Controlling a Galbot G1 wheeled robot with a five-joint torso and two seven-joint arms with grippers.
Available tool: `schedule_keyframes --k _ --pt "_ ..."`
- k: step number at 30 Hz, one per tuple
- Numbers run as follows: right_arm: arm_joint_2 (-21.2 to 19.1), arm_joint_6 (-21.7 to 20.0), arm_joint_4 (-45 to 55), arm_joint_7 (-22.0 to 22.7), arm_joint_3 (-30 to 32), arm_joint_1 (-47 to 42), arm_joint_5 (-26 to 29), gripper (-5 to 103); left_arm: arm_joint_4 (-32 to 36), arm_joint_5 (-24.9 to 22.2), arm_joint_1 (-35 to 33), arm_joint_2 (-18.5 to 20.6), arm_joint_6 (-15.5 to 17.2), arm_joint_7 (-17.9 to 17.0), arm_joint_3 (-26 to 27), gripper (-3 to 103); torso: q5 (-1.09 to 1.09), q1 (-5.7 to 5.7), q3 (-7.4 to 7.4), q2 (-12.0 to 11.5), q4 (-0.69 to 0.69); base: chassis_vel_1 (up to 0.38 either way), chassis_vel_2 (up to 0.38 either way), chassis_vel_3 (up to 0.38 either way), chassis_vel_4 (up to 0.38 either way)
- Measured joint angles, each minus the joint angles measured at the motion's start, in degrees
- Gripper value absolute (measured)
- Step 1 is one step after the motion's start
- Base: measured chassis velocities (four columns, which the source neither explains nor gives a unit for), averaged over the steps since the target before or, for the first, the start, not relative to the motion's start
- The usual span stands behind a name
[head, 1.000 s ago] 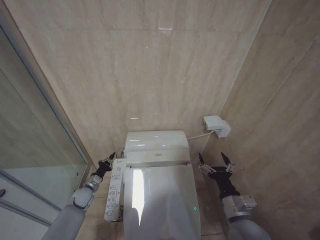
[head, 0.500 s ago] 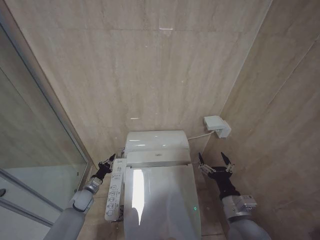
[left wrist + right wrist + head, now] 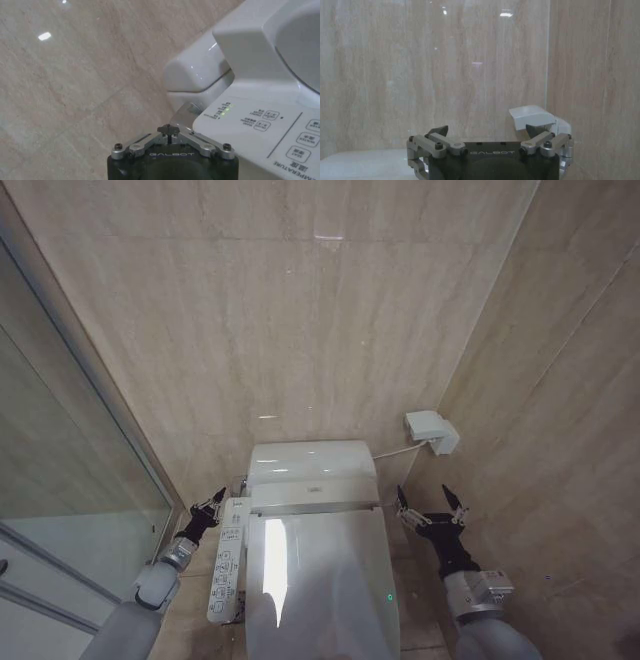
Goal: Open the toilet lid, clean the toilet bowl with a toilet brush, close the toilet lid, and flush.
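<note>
Lid position is deciding everything at this stage: the toilet lid [image 3: 320, 580] is lying shut over the bowl, its long axis running from the tank [image 3: 312, 465] at the wall straight back toward the robot, and it is sitting between the two arms. The right gripper [image 3: 431, 507] is hanging just beside the lid's hinge end on the robot's right, with its fingers spread wide and holding nothing; the right wrist view is showing the same open stance, pointed at the wall and the white wall box [image 3: 535, 117]. The left gripper [image 3: 207, 509] is sitting on the other side, next to the far end of the side control panel [image 3: 228, 560], and its fingers are looking drawn together on nothing, as the left wrist view also suggests. Both are standing about equally near the lid's rear end, so neither arm is yet holding a clear advantage, and the lid's near, free end is lying closer to the robot than either gripper. Compared with a second ago, the left arm is sitting slightly lower and farther out to the left, while the right arm is staying where it was; the lid is remaining closed.
</note>
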State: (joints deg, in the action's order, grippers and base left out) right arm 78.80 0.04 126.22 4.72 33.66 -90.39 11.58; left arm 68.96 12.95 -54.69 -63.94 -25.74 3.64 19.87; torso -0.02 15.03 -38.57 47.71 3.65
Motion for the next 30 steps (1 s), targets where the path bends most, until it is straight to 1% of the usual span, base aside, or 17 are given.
schedule_keyframes --k 9,13,17,21,24,25,26,27,30 --pt "0.0 0.0 0.0 0.0 0.0 0.0 0.0 100 -0.7 0.1 1.3 -0.5 -0.2 0.0 -1.3 0 0.01 0.0 0.0 0.0 0.01 0.0 0.0 0.0 0.0" --pt "0.0 0.0 0.0 0.0 0.0 0.0 0.0 100 -0.8 0.1 1.6 -0.7 0.0 0.0 -1.7 0 0.04 0.0 0.0 0.0 -0.03 0.0 0.0 0.0 0.0" --pt "0.0 0.0 0.0 0.0 0.0 0.0 0.0 100 -1.7 0.1 1.9 -1.0 -0.2 0.0 -1.7 0 0.05 0.0 0.01 0.0 0.0 0.0 0.0 0.0 0.0" --pt "0.0 0.0 0.0 0.0 0.0 0.0 0.0 100 -2.3 0.0 1.9 -1.2 -0.4 0.0 -1.6 0 0.06 0.0 0.02 0.0 -0.02 0.0 0.0 0.0 0.0" --pt "0.0 0.0 0.0 0.0 0.0 0.0 0.0 100 -3.1 -0.1 1.8 -1.3 -0.5 0.2 -1.7 0 0.05 0.0 0.01 0.0 -0.01 0.0 0.0 0.0 0.0" --pt "0.0 0.0 0.0 0.0 0.0 0.0 0.0 100 -3.3 -0.2 1.8 -1.4 -0.5 0.2 -1.6 0 -0.01 0.0 0.0 0.0 -0.03 0.0 0.0 0.0 0.0" --pt "0.0 0.0 0.0 0.0 0.0 0.0 0.0 100 -3.3 -0.2 1.8 -1.4 -0.5 0.2 -1.6 0 -0.01 0.0 0.0 0.0 -0.03 0.0 0.0 0.0 0.0" --pt "0.0 0.0 0.0 0.0 0.0 0.0 0.0 100 -3.4 -0.2 1.8 -1.4 -0.6 0.2 -1.6 0 0.02 0.0 0.01 0.0 0.02 0.0 0.0 0.0 0.0" --pt "0.0 0.0 0.0 0.0 0.0 0.0 0.0 100 -3.4 -0.2 1.8 -1.4 -0.7 0.3 -1.5 0 0.02 0.0 0.0 0.0 0.01 0.0 0.0 0.0 0.0"
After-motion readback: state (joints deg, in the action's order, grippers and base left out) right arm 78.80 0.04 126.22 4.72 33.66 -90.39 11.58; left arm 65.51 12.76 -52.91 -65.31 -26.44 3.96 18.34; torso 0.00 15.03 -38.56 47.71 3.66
